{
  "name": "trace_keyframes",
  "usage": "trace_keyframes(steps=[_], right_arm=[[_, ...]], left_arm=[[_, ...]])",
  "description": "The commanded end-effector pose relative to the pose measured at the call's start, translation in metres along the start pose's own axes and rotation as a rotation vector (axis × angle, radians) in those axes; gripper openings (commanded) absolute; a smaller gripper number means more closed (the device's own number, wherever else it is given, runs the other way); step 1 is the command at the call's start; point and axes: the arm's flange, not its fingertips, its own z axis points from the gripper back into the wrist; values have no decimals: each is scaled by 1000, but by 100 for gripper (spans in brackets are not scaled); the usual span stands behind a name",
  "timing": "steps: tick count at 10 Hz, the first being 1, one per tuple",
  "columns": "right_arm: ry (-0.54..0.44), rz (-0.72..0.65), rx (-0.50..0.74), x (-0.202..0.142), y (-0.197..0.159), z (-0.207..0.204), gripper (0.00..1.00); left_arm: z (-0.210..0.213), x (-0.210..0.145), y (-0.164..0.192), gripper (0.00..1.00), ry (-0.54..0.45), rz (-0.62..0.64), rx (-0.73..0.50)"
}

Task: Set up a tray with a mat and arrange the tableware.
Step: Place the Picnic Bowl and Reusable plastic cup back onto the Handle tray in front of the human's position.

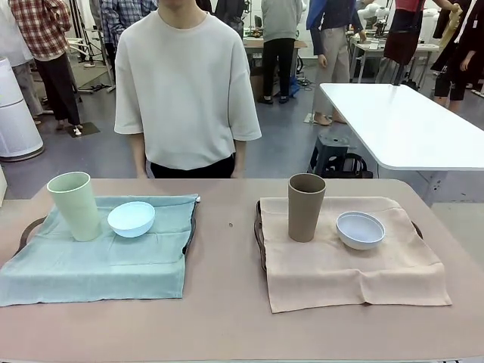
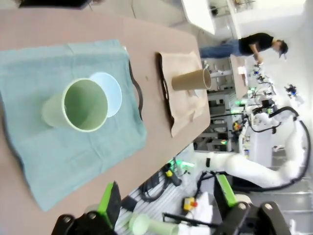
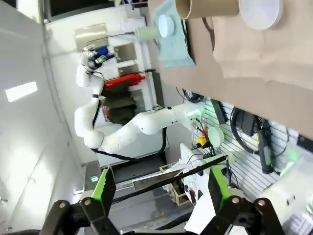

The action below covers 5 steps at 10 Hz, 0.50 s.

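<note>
Two cloth-covered trays (image 1: 261,234) sit apart on a brown table (image 1: 227,318).

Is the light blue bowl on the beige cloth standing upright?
Yes, the light blue bowl stands upright on the beige cloth.

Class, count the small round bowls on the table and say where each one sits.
2. The light blue small round bowl stands upright beside the pale green tall tumbler on the green cloth mat; the greyish-white small round bowl stands upright on the beige cloth mat.
</note>
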Motion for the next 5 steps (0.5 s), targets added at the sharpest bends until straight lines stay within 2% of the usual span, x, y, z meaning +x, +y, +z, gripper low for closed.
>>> trace_keyframes(steps=[1, 4, 5], right_arm=[[42, 27, 76, 13, -22, 8, 100], [82, -21, 158, 19, -46, 13, 100], [-55, -168, 238, 20, -35, 6, 100]], left_arm=[[-3, 9, 33, 100, 37, 80, -85], [5, -2, 57, 100, 58, 181, -179], [6, -3, 52, 100, 71, 173, -190]])
